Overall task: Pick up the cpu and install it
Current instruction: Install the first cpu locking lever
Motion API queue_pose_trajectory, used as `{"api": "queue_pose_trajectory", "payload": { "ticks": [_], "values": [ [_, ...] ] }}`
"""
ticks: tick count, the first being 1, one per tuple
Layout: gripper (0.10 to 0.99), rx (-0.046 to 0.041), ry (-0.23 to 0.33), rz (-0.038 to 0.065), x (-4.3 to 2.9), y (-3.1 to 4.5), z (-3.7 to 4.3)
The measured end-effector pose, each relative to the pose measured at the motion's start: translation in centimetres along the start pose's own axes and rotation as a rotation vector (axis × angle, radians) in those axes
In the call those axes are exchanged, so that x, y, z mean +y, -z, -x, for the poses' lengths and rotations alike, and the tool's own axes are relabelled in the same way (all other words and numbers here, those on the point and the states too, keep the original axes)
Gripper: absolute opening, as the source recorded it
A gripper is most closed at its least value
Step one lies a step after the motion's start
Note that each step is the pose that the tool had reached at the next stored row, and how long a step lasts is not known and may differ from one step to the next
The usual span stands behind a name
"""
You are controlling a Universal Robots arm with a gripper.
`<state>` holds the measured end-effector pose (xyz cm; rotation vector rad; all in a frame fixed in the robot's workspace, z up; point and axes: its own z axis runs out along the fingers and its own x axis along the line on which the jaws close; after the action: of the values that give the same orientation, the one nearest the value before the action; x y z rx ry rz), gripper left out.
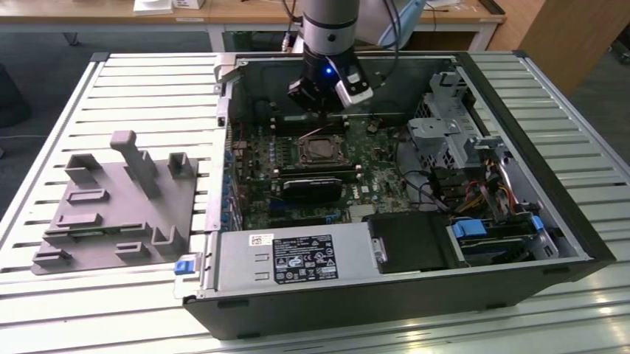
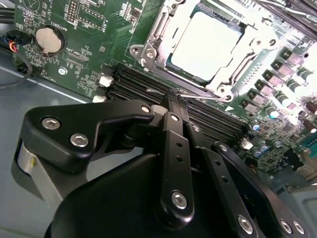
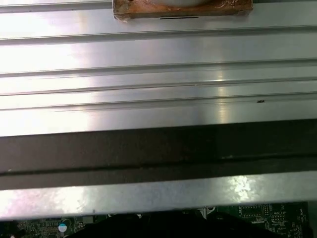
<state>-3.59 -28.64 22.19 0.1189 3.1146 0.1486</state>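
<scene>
The cpu [image 2: 213,44], a flat square chip with a pale silver top, lies inside the metal-framed socket [image 2: 148,47] on the green motherboard. In the exterior view the cpu [image 1: 320,150] sits in the middle of the board inside the open computer case. My gripper [image 1: 318,113] hangs just behind the socket, over the memory slots. In the second wrist view the gripper [image 2: 176,99] is shut, its black fingers [image 2: 171,134] pressed together with nothing between them. Their tips are right at the thin wire lever [image 2: 198,95] along the socket's edge.
A grey tray [image 1: 108,203] with upright blocks lies on the slatted table at the exterior view's left. A black card [image 1: 310,188] crosses the board in front of the socket. Case walls [image 1: 229,118], a drive cage [image 1: 443,133] and the power supply [image 1: 295,258] hem in the board.
</scene>
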Motion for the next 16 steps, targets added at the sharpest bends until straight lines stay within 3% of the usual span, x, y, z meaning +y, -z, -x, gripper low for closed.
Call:
{"api": "queue_pose_trajectory", "payload": {
  "ticks": [16],
  "values": [
    [0.106, -0.0002, 0.000, -0.002, -0.05, -0.99, 0.60]
  ]
}}
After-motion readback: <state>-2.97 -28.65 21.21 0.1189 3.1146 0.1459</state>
